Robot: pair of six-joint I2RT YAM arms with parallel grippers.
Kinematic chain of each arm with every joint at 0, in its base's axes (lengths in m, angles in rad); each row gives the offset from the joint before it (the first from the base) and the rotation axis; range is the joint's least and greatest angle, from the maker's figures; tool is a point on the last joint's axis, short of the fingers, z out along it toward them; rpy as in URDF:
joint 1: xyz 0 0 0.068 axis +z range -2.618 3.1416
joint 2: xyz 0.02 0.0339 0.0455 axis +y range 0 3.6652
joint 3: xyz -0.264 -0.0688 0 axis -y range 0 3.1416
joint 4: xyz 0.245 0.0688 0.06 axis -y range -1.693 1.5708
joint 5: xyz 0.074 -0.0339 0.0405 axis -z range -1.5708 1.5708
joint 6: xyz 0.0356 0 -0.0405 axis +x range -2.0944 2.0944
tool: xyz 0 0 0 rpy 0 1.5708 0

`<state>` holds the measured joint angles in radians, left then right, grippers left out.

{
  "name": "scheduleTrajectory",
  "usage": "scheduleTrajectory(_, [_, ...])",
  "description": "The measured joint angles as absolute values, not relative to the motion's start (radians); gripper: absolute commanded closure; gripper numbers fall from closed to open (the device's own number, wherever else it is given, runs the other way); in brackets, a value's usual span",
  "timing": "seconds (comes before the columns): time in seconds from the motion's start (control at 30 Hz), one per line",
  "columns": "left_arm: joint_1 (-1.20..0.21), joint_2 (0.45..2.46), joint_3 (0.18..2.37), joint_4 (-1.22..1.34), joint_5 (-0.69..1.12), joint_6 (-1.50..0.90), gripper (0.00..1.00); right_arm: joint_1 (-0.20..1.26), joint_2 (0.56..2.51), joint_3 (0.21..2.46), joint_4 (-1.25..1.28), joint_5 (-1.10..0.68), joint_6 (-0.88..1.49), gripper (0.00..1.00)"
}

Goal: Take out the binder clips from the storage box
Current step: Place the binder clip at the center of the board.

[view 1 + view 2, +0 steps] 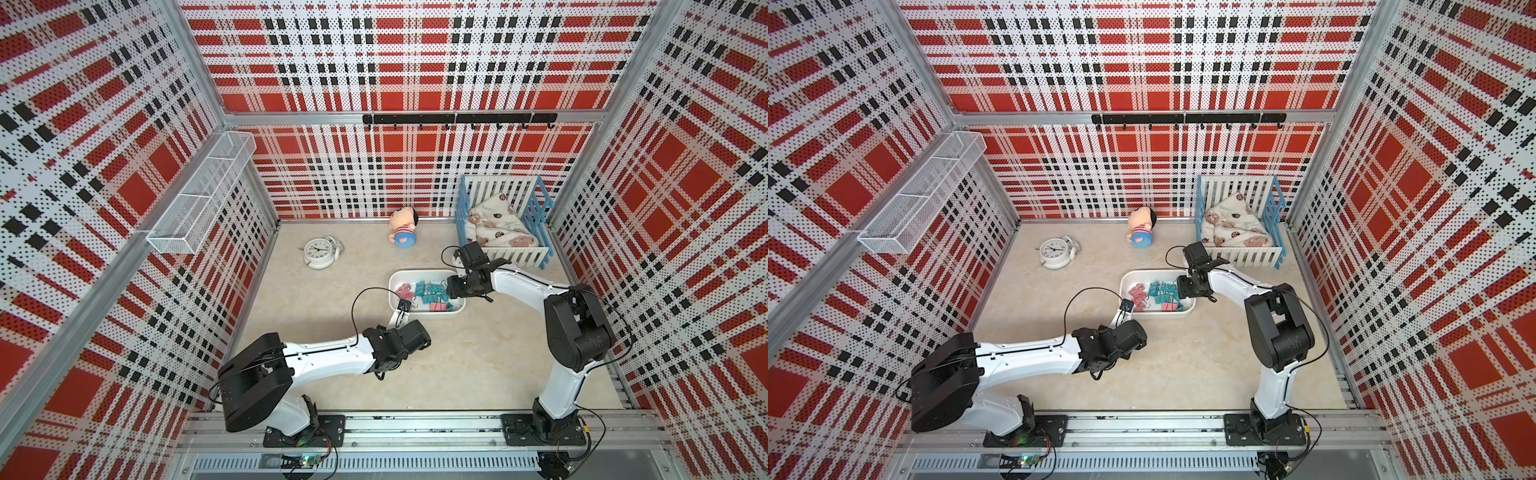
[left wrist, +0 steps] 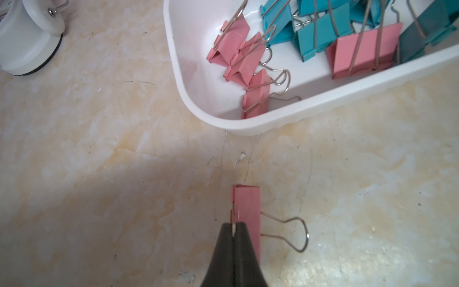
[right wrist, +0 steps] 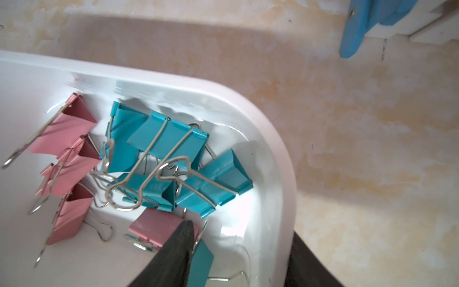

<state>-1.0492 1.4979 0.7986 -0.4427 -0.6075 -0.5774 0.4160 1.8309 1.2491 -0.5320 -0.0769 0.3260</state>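
Observation:
The white storage box point(image 1: 419, 272) sits mid-table and holds several pink and teal binder clips point(image 1: 430, 291). My left gripper point(image 2: 233, 227) is shut on the wire handle of one pink binder clip point(image 2: 248, 211). It holds that clip over the bare table, just outside the box's near-left corner point(image 2: 248, 129). In a top view the left gripper point(image 1: 402, 308) is by that same corner. My right gripper point(image 3: 242, 229) stands open astride the box's right wall point(image 3: 280, 149). One of its fingers point(image 3: 183, 238) is inside by a pink clip and the other is outside against the rim.
A white alarm clock point(image 1: 319, 251) lies at the back left. A doll point(image 1: 403, 230) lies against the back wall. A blue-and-white toy crib point(image 1: 505, 226) with a blanket stands just behind the right arm. A wire-mesh basket point(image 1: 199, 195) hangs on the left wall.

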Motion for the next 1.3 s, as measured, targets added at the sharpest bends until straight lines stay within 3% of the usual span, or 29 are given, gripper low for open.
scheduleTrajectory(0.5, [-1.023,1.616,0.858,-0.447,-0.643,-0.533,1.0,0.416,1.831,1.237,-0.527,-0.083,0.326,0.41])
scheduleTrajectory(0.87, [-1.036,1.634,0.875,-0.447,-0.644,-0.52,0.8,0.416,1.831,1.237,-0.526,-0.086,0.326,0.4])
scheduleTrajectory(1.3, [-1.042,1.634,0.905,-0.451,-0.635,-0.499,0.69,0.416,1.841,1.237,-0.526,-0.093,0.326,0.4])
